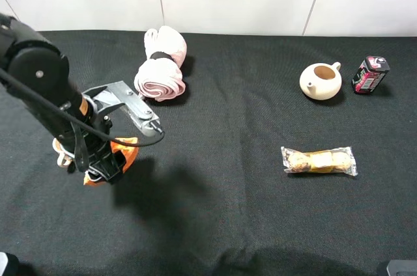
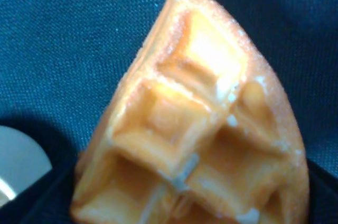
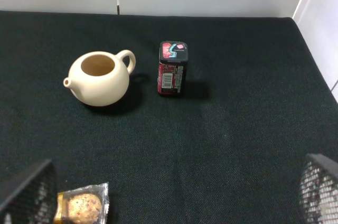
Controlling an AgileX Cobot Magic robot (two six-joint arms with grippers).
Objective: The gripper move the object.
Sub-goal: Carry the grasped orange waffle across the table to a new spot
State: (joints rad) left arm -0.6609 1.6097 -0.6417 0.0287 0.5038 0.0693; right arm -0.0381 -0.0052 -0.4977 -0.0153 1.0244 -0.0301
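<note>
Ok, got waffle wedge point(image 1: 128, 153) clamped in left claw point(image 1: 108, 164), just beside pink rolled cloth point(image 1: 161, 64), camera side, down near desk point(image 1: 228, 217). Leave right claw point(image 3: 171, 195) idle, fingers apart. Hold squeeze steady, lift straight, steer clear of cloth, set down gently.

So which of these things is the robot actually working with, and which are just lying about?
In the job: left gripper, toy waffle wedge it holds.
Just lying about: pink rolled cloth, cream teapot, small red container, wrapped snack pack.
</note>
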